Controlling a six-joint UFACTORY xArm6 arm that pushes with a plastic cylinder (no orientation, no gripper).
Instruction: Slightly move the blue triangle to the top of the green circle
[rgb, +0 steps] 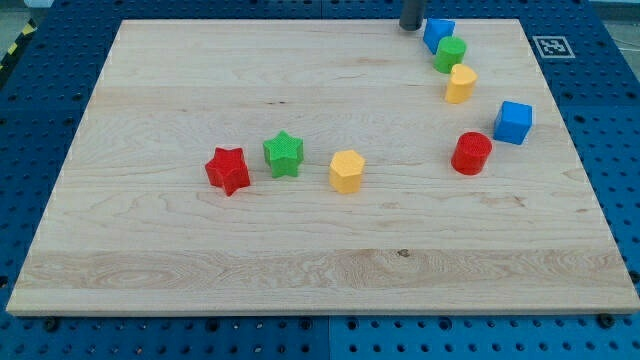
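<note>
The blue triangle (437, 33) sits near the board's top edge at the view's upper right. The green circle (450, 53) lies just below and right of it, touching it. My tip (411, 27) is a dark rod end at the view's top edge, just left of the blue triangle and close to it; whether they touch I cannot tell.
A yellow block (460, 83) lies below the green circle. A blue cube (513, 121) and a red cylinder (471, 152) sit at the right. A red star (227, 169), a green star (283, 153) and a yellow hexagon (346, 171) line up mid-board on the wooden board (200, 260).
</note>
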